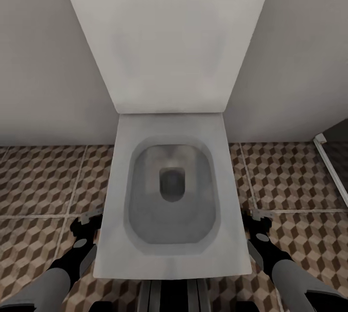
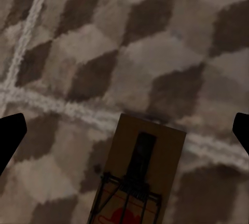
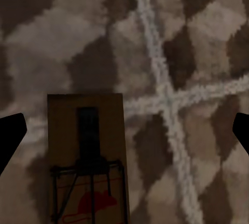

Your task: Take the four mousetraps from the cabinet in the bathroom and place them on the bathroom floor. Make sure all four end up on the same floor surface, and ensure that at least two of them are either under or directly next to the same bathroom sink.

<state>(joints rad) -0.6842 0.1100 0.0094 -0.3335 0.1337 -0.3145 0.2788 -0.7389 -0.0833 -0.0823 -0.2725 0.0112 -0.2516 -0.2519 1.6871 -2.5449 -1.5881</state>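
A mousetrap (image 2: 139,174) is seen between the left hand (image 2: 124,133) tips, long axis along the fingers. Another mousetrap (image 3: 87,156) lies likewise below the right hand (image 3: 124,130), on the bathroom floor (image 1: 43,177) (grout cross nearby). Both hands are open.

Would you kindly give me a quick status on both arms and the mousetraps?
Both pincers open, low beside the toilet. One mousetrap under left, another mousetrap under right, both flat on the floor tiles. Toilet between arms.

Matt tan wooden mousetraps (image 2: 139,174) with dark wire lie on matt cube-patterned tile floor (image 1: 43,177) beside a smooth white toilet (image 1: 169,157)
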